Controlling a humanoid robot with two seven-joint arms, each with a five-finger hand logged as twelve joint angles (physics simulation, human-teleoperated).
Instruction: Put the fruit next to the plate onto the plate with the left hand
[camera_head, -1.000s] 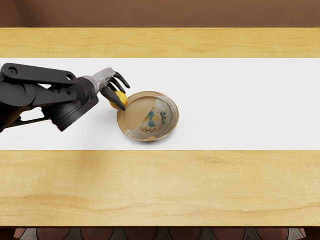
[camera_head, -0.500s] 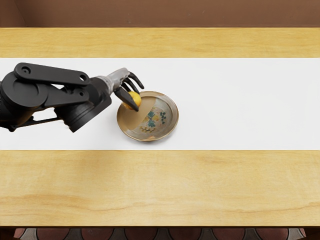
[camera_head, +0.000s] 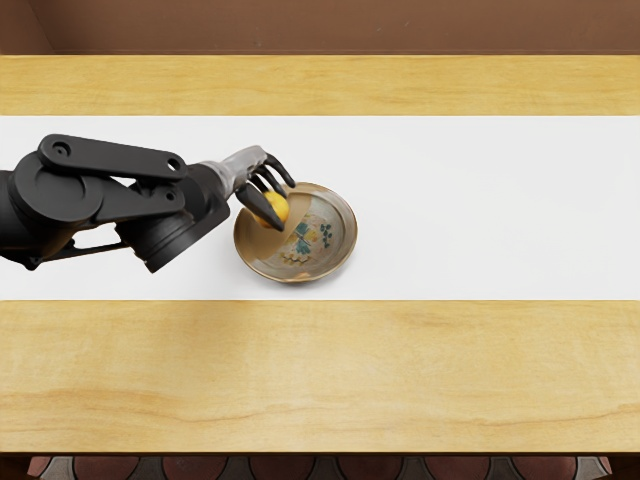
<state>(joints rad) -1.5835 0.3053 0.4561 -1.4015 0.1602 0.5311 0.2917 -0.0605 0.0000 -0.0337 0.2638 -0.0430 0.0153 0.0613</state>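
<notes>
Over the middle of the counter, a little toward its left edge, fruit: the small round yellow-orange fruit (camera_head: 276, 207) is now inside the left rim of the plate. Whether it rests on the plate's floor or hangs just above it cannot be told.
Change: a second ago the fruit was outside the rim, on the side of the counter's left edge. Half a second ago it was at the rim, and it has since been carried rightward across it.
Left hand: the black five-finger left hand (camera_head: 258, 183) is curled over the fruit from above and from the left, its fingers pinching it.
Plate: the round brown ceramic plate with a blue-green painted motif (camera_head: 335, 255) has not shifted.
Runner: the plate lies on a long white cloth strip (camera_head: 500, 200) that runs from the left edge to the right edge of the light wooden counter (camera_head: 320, 380).
Meaning: the carry looks nearly finished. What probably remains is to settle the fruit and spread the fingers. A round fruit let go near the rim could roll back off, so a spot further in seems safer.
</notes>
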